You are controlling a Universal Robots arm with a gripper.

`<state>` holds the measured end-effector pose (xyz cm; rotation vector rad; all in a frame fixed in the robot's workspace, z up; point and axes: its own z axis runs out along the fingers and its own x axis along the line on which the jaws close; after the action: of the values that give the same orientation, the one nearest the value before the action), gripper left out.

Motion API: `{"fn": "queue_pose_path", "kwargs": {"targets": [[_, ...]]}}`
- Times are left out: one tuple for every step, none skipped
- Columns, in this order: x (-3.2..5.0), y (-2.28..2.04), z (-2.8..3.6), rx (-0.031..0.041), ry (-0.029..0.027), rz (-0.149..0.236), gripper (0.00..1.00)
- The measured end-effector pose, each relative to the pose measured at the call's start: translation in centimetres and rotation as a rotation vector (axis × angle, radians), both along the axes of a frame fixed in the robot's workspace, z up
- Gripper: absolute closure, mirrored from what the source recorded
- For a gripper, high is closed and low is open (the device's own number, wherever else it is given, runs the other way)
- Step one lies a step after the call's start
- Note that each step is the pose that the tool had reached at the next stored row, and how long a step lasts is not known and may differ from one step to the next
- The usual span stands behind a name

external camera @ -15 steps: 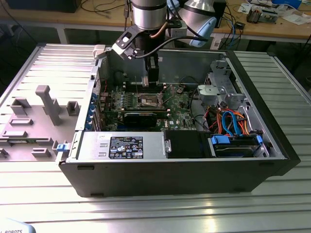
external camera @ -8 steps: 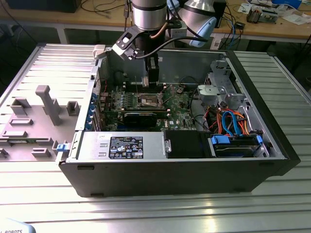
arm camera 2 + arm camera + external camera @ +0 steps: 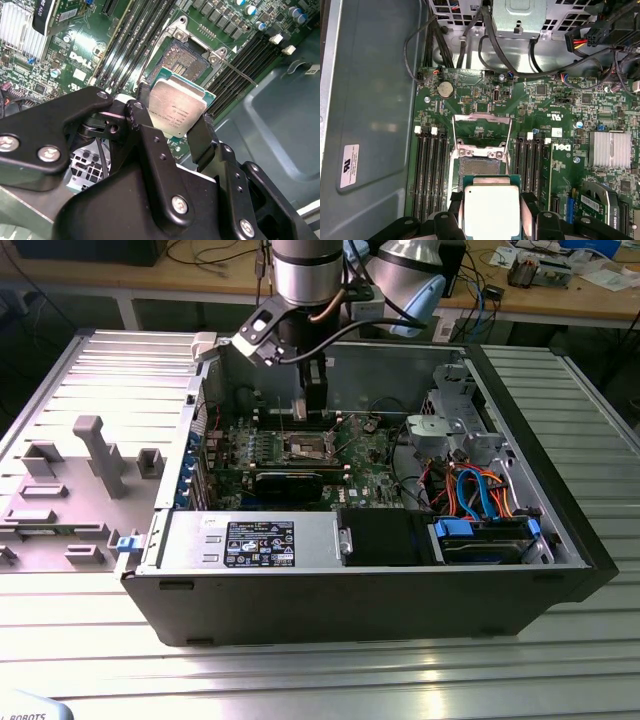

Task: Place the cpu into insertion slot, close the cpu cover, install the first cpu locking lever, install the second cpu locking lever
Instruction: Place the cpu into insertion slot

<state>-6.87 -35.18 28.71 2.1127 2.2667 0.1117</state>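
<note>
Gripper (image 3: 175, 112): fingers clamped on two opposite edges of the cpu (image 3: 179, 107), metal lid toward both wrist cameras. The chip hangs between the fingertips, clear of the board (image 3: 540, 107). The insertion slot (image 3: 480, 167) lies just beyond the fingertips and is uncovered, with the cpu cover (image 3: 481, 118) swung open on its far side and a locking lever (image 3: 240, 72) sticking out beside it. Risks, as judged:
- The chip looks tilted against the socket in the second wrist view, so a skewed or offset touchdown could bend contacts.
- The edge-only grip could let it slip or rotate.
- A corner or a finger could snag the open cover or the lever.
- The memory slots (image 3: 431, 175) flank the fingers closely, so there's little room for sideways drift.

Writing: faint print on the chip lid, white silkscreen on the board, a white sticker (image 3: 349, 165) on the case wall (image 3: 375, 75), and a label (image 3: 258, 542) on the power supply (image 3: 190, 540). Text not quoted.
</note>
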Motion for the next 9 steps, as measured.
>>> {"fn": "queue_pose_path", "kwargs": {"targets": [[0.02, 0.00, -0.06, -0.0001, 0.0001, 0.000, 0.46], [0.03, 0.00, -0.09, 0.0000, 0.0001, 0.000, 0.46], [0.05, 0.00, -0.14, 0.0000, 0.0001, 0.000, 0.46], [0.05, 0.00, -0.19, 0.0000, 0.0000, 0.000, 0.46], [0.06, 0.00, -0.24, 0.0001, 0.0000, 0.000, 0.46], [0.07, 0.00, -0.28, 0.0000, 0.0000, 0.000, 0.46], [0.07, 0.00, -0.34, 0.0000, 0.0000, 0.000, 0.46], [0.07, 0.00, -0.36, -0.0001, 0.0001, 0.000, 0.46], [0.07, 0.00, -0.37, -0.0002, 0.0001, 0.000, 0.46]]}}
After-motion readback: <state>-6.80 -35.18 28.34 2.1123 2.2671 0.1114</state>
